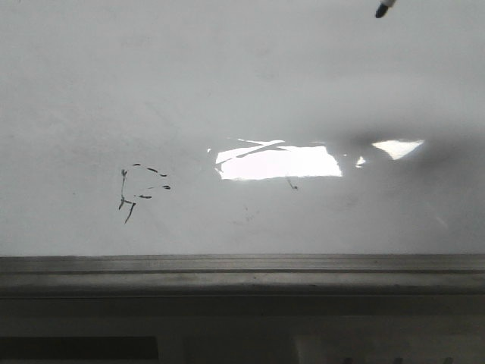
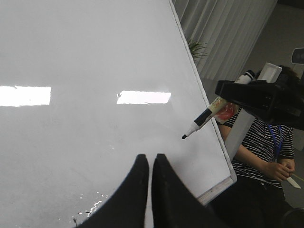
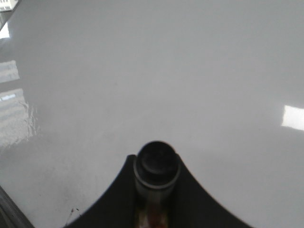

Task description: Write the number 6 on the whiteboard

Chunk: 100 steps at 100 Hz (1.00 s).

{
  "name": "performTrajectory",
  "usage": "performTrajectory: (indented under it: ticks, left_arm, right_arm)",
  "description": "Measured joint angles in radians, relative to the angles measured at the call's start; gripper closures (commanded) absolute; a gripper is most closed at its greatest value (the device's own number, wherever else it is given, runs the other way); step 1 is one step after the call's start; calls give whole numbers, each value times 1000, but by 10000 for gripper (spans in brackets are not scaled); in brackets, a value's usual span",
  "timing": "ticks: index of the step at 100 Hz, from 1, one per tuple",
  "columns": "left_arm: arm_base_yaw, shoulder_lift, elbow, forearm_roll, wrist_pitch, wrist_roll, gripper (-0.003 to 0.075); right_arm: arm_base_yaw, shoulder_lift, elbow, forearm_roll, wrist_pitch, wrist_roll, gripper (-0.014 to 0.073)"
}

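The whiteboard (image 1: 242, 91) fills the front view, glossy white with a bright glare patch (image 1: 279, 161). No number 6 shows on it in any view. My right gripper (image 3: 156, 162) is shut on a black-tipped marker (image 3: 156, 172), which points down at the whiteboard (image 3: 190, 71). In the front view only the marker's tip (image 1: 385, 8) shows, at the far right. The left wrist view has the marker (image 2: 202, 118) slanting over the whiteboard (image 2: 95, 57) near its right edge; I cannot tell whether the tip touches. My left gripper (image 2: 150, 159) is shut on nothing, over the board.
Faint broken black scribbles (image 1: 140, 189) lie at the board's near left, and a tiny black speck (image 1: 291, 183) sits below the glare. A grey metal ledge (image 1: 242, 265) runs along the near edge. A person in a striped shirt (image 2: 259, 142) sits beyond the board's corner (image 2: 230, 178).
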Motion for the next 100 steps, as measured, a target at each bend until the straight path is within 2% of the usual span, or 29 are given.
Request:
performTrajectory:
  ticks: [20,49,100]
  left_arm:
    - [0,0,0,0,0,0,741]
    - [0,0,0,0,0,0,741]
    - [0,0,0,0,0,0,741]
  right_arm:
    - [0,0,-6,-56,2,0,636]
    - [0,0,-6,-57,63,0,636]
    - [3,0,-6,-28,71,0,636]
